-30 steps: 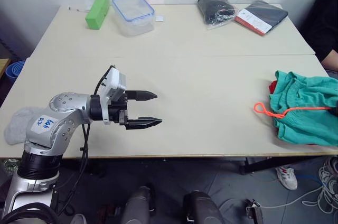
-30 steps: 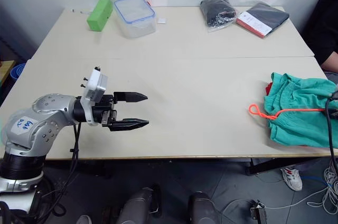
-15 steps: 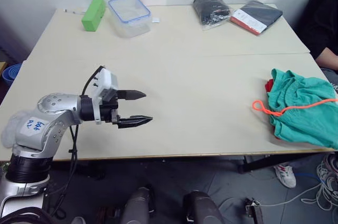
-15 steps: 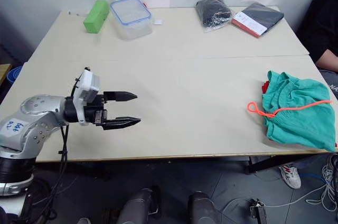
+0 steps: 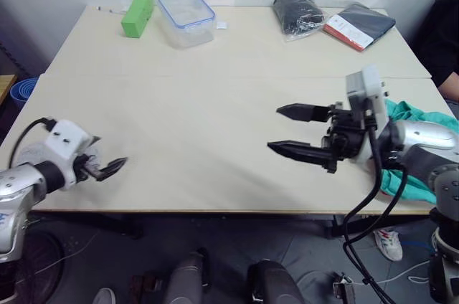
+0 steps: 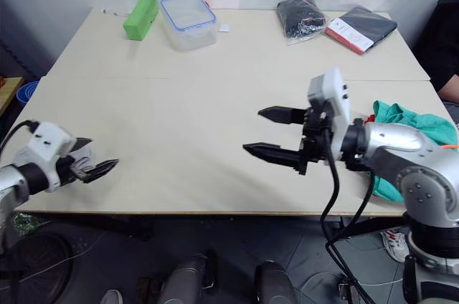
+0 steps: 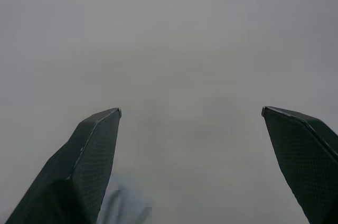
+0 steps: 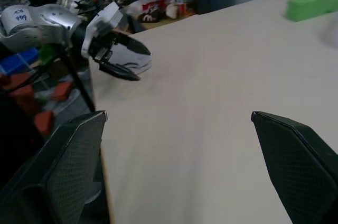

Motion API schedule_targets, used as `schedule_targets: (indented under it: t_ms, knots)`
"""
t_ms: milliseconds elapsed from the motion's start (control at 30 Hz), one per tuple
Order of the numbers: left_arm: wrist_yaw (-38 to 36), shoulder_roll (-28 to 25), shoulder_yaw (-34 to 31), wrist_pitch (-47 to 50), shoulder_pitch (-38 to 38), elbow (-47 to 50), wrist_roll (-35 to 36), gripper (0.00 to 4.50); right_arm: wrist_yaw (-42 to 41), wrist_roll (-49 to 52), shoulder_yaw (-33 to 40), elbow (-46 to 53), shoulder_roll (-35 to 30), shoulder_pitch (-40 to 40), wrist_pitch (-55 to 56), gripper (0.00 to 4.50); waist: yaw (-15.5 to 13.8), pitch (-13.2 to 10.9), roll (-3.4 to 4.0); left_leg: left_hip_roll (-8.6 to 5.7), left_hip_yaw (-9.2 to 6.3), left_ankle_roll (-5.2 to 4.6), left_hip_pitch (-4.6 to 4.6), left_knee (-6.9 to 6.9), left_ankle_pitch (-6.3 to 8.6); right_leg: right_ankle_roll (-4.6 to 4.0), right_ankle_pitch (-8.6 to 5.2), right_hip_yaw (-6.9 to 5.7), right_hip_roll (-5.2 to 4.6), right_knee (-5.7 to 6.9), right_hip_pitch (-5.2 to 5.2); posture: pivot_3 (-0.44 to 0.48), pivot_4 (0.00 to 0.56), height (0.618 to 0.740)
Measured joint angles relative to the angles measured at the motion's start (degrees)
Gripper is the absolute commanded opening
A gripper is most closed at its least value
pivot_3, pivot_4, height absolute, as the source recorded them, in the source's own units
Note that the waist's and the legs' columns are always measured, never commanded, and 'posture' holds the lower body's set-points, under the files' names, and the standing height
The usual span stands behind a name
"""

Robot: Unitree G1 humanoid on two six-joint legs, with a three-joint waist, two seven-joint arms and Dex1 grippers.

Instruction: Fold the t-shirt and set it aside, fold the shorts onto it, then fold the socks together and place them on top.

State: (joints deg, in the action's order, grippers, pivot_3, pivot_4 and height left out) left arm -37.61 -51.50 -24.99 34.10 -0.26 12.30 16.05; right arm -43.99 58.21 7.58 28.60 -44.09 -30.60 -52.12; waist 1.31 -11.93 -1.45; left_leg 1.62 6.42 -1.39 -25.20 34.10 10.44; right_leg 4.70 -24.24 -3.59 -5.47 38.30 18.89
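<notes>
At table's left front edge, left gripper [image 6: 99, 170] spread wide, empty, tips beside a light grey knit sock [image 8: 138, 66] (pair's remaining step, I judge). Right gripper [image 5: 290, 130] also wide open, empty, over mid-table, pointing left. Teal-green fabric shorts [image 6: 410, 119] lie behind its wrist at the right edge; left arm nearer the sock. Beige table [image 5: 215, 89] between.

The shorts [image 6: 401, 121] lie on the desk [image 6: 215, 110] at its right edge; the box [image 6: 188, 20] sits far behind, left.
</notes>
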Motion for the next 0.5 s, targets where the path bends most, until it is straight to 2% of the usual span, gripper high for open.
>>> schedule_targets:
  t_ms: [400,433,500]
  knots:
    - [4.98,-1.16,2.09,5.93,-0.80,-6.63,-5.11,4.50,-2.56,-1.16,-3.02,0.59,1.15,-0.34,1.16,4.47,0.49,0.02,-0.03,0.06,0.06,0.21,0.04,-0.21,-0.07,-0.07,0.03,-0.06,0.03,-0.08,0.09,0.000,0.150,0.740]
    - [5.17,-1.16,2.26,6.32,-1.00,-6.83,-5.17,4.10,-2.62,-1.16,-3.02,0.59,1.17,-0.34,1.21,4.50,0.53,0.02,-0.03,0.06,0.08,0.16,0.07,-0.21,-0.06,-0.07,0.03,-0.05,0.03,-0.05,0.09,0.000,0.150,0.740]
    - [5.12,-1.17,2.59,6.66,-1.24,-7.20,-5.14,3.65,-2.68,-1.22,-3.02,0.63,1.17,-0.34,1.41,4.50,0.56,0.03,-0.03,0.07,0.09,0.11,0.13,-0.21,-0.04,-0.08,0.03,-0.04,0.03,0.01,0.08,0.000,0.150,0.740]
